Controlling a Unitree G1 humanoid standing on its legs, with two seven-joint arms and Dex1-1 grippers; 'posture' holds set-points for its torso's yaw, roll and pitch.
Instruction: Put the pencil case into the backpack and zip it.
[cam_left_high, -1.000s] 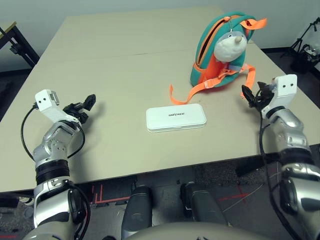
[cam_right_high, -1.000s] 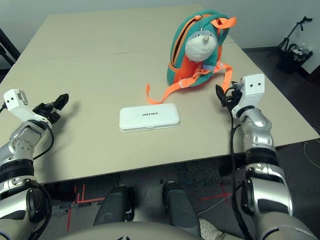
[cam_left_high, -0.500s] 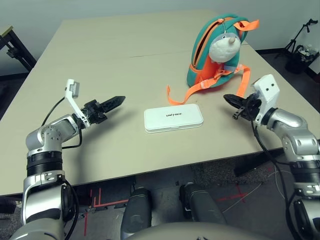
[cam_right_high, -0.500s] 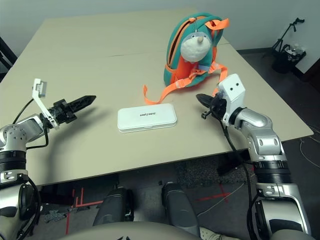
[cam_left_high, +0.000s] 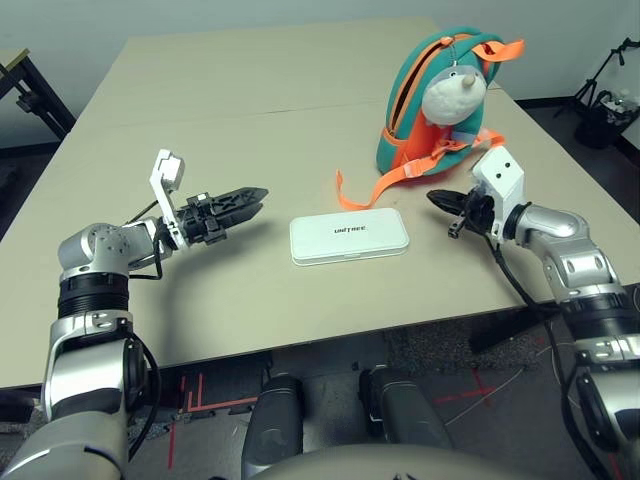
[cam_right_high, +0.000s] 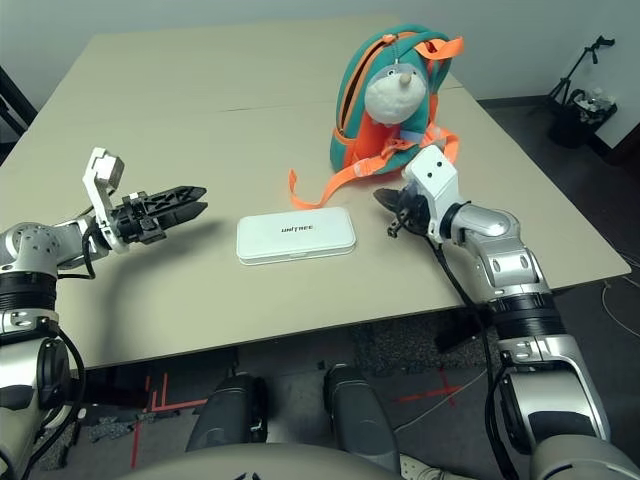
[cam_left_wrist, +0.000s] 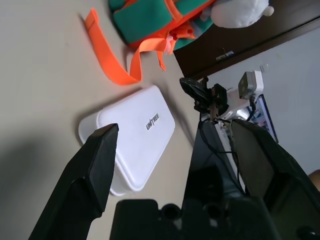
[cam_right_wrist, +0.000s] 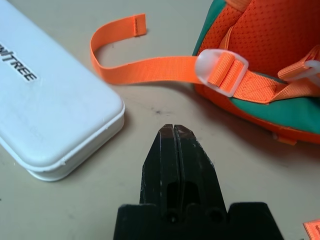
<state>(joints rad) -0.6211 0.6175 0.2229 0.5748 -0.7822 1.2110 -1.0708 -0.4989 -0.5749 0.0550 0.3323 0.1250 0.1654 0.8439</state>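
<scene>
Now the right end effector (cam_left_high: 436, 199) has its two black fingers pressed together into one point — a second ago it hung out by the worktop's right edge, and it has since swung inward to hover just right of the pencil case (cam_left_high: 349, 237), apart from it, aiming across at it. Close beside its tip lies the loose orange strap (cam_right_wrist: 150, 67) with its clear buckle (cam_right_wrist: 221, 72), not touched.

Across from it, the left end effector (cam_left_high: 255, 195) is spread wide, holding nothing; since the earlier frame it has turned and shifted toward the middle, so that its fingers (cam_left_wrist: 95, 165) point level at the case's left end, with a gap of bare worktop (cam_left_high: 240, 90) between.

The flat white case itself lies lid-up in the same spot near the front middle of the worktop, its dark lettering showing. Behind it to the right the teal backpack (cam_left_high: 438, 95) stands upright — plush head facing front, its orange-edged side opening gaping, its place unchanged.
</scene>
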